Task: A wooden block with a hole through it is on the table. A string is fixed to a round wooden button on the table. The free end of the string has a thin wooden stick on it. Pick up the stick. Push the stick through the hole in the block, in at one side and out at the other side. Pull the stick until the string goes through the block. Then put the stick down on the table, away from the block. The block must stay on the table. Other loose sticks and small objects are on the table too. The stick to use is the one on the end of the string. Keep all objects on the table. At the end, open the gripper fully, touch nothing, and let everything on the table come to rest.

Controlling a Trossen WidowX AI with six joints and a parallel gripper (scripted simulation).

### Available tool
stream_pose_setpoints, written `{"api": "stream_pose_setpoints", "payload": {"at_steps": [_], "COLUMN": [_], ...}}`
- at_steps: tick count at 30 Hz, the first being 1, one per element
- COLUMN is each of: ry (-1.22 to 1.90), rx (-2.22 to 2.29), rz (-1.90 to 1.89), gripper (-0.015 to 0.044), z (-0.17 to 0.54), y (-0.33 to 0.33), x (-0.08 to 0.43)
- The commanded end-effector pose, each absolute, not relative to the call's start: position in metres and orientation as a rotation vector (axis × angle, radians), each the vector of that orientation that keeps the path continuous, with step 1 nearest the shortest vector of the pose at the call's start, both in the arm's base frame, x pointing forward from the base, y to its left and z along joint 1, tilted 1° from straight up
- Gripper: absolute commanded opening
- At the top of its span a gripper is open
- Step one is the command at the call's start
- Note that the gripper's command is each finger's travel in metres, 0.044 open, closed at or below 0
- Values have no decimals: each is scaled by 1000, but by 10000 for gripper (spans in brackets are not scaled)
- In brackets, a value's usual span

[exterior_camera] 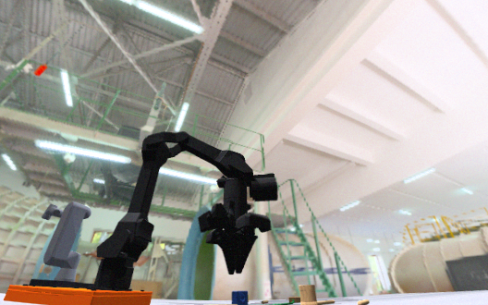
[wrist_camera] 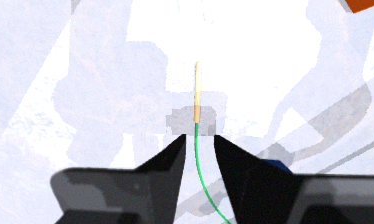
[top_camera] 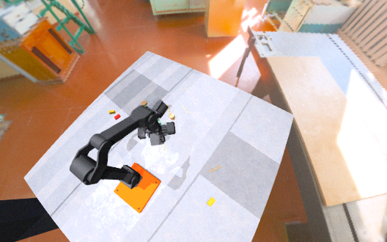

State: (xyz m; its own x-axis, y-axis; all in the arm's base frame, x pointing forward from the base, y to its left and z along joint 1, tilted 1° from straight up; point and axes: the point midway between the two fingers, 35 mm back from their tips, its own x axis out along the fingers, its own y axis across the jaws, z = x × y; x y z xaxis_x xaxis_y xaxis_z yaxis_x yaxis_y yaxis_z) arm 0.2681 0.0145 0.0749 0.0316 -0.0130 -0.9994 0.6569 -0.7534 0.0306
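Note:
My gripper point(top_camera: 161, 142) point(exterior_camera: 237, 270) point(wrist_camera: 200, 138) hangs point-down well above the table, its fingers drawn in to a narrow gap with nothing between them. In the wrist view the thin wooden stick point(wrist_camera: 197, 92) lies flat on the table just beyond the fingertips. Its green string point(wrist_camera: 200, 165) runs back under the gap. In the top view the stick point(top_camera: 164, 147) shows as a small sliver below the gripper. The wooden block point(top_camera: 171, 116) point(exterior_camera: 307, 293) stands behind the gripper. The round wooden button point(top_camera: 144, 103) lies at the far side by the arm.
Loose sticks point(top_camera: 215, 169) point(top_camera: 185, 109) lie to the right and at the back. A blue cube point(exterior_camera: 239, 297) point(wrist_camera: 278, 165) sits near the gripper. A yellow piece point(top_camera: 210, 202), another yellow piece point(top_camera: 111, 111) and a red piece point(top_camera: 117, 116) lie around. The orange base plate point(top_camera: 138, 188) holds the arm.

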Motion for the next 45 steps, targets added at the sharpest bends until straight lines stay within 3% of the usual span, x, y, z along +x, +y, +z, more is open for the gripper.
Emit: {"api": "stream_pose_setpoints", "payload": {"at_steps": [1, 44, 45], "ry": [640, 640, 647], "rx": [1819, 1819, 1823], "rz": [-1780, -1781, -1776], "gripper": [123, 123, 96], "z": [70, 15, 17], "y": [13, 12, 13], "x": [268, 269, 269]}}
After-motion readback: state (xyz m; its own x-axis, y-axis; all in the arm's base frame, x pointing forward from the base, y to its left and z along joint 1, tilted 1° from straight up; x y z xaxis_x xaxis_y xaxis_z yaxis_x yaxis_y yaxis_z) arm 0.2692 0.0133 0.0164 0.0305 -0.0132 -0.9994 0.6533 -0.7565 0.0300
